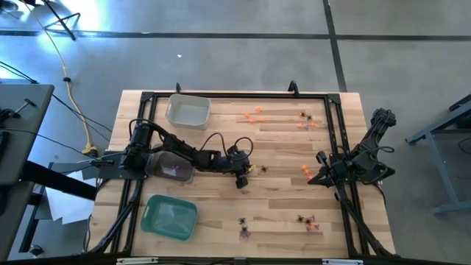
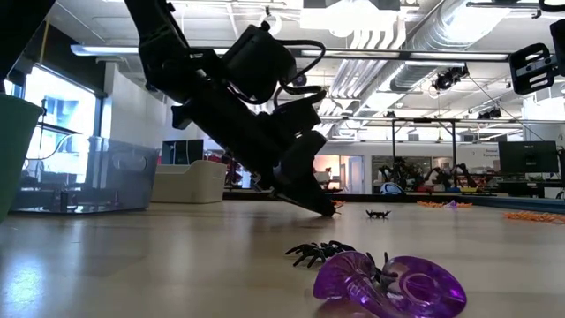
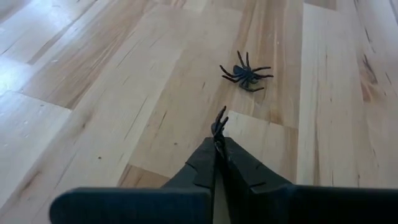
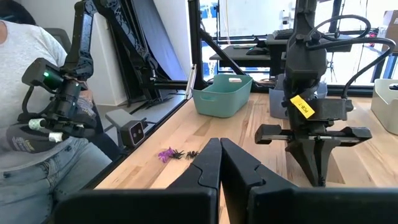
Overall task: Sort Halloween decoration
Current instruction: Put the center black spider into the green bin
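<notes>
from above, the left gripper (image 1: 241, 179) is reaching out over the middle of the table (image 1: 280, 213), its jaws pressed together on something dark, with another black spider (image 1: 262, 168) lying just beyond the tips. the right gripper (image 1: 321, 157) is waiting at the right edge, jaws closed, orange trinkets (image 1: 306, 171) just beside it. a clear tray (image 1: 188, 111) and a green tray (image 1: 170, 217) are sitting well behind the left jaws, more orange trinkets (image 1: 255, 115) far off to one side.

at table height, the left gripper (image 2: 320, 204) is tilting down, its tips touching the wood; a purple trinket (image 2: 390, 284) and a black spider (image 2: 319, 253) are lying close to the lens.

in the left wrist view, the left gripper (image 3: 217, 140) is pinching a black spider (only its legs (image 3: 220, 118) are poking out past the tips), with a second spider (image 3: 245, 73) free on the wood ahead.

in the right wrist view, the right gripper (image 4: 219, 148) is showing its fingers closed on nothing; the left arm (image 4: 311, 106), the green tray (image 4: 222, 94) and a seated person (image 4: 37, 124) are lying beyond.
</notes>
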You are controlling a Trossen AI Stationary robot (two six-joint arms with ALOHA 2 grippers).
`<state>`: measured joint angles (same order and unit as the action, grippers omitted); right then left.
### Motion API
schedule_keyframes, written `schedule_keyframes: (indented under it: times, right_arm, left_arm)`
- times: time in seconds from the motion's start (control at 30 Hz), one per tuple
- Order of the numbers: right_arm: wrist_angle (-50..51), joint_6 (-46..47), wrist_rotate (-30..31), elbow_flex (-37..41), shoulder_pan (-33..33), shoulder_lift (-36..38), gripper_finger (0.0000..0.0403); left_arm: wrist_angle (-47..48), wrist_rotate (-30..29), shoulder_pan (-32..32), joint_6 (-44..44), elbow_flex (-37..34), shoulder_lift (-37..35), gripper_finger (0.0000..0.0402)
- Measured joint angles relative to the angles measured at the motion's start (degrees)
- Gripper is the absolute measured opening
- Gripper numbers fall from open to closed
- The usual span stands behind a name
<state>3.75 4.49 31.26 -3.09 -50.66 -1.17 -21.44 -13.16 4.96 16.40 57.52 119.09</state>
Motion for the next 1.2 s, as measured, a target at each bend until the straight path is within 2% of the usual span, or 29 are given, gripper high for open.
schedule_keyframes:
  times: [0.17,0.33,0.47,0.7,0.8,0.93,1.2]
  right_arm:
    - [0.01,-0.01,0.0,0.01,0.0,0.0,0.0]
    - [0.0,0.0,-0.01,0.01,-0.02,0.0,0.0]
    - [0.0,0.0,-0.01,0.02,0.01,0.0,0.0]
    - [0.01,0.01,-0.01,0.01,-0.01,0.02,0.0]
    - [0.0,0.01,0.0,-0.01,0.0,0.02,0.0]
    - [0.0,0.01,0.01,-0.01,-0.01,0.0,0.0]
    - [0.0,0.01,-0.01,0.02,-0.02,0.02,0.0]
  left_arm:
    - [1.79,0.46,0.73,0.94,-0.31,-2.29,0.0001]
    - [6.33,-0.78,1.94,0.95,-0.15,-9.23,0.0001]
    - [15.14,-5.06,3.98,1.69,-0.22,-15.95,0.0001]
    - [36.19,-12.95,11.5,11.67,-0.2,-30.17,0.0001]
    - [45.91,-14.95,16.82,18.45,-0.15,-35.14,0.0001]
    - [57.98,-16.08,25.89,33.78,-0.15,-39.98,0.0001]
    - [72.25,-16.4,46.37,64.22,-0.15,-42.21,0.0001]
